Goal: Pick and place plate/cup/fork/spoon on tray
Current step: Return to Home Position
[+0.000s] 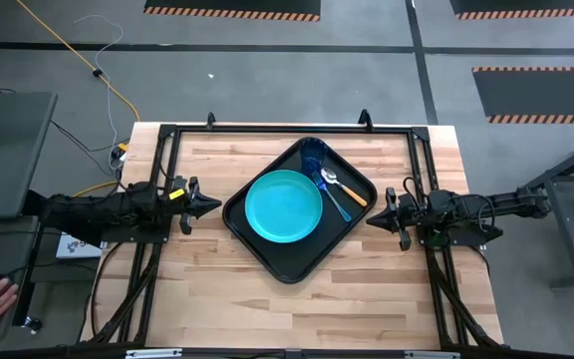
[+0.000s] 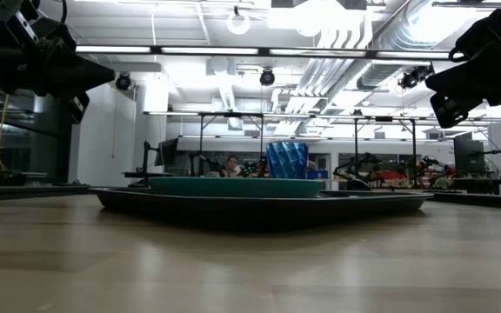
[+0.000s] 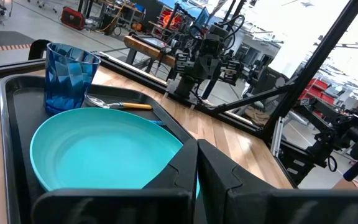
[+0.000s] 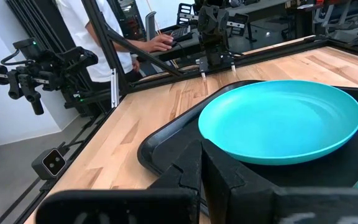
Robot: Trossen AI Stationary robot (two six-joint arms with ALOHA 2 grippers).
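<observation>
A pale wooden tabletop (image 1: 297,309) stands on grey floor (image 1: 267,80) with hazard-striped mats (image 1: 232,6); high above the jaws, white ducts (image 2: 381,26) and strip lights (image 2: 172,49) cross the ceiling.

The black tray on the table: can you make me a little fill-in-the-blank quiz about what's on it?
The large black rectangular tray carries ____ items. The biggest is a round turquoise plastic ____. The small silver-bowled spoon has an ____ handle. The left gripper and right gripper hold ____.
Missing words: four; plate; orange; nothing.
</observation>
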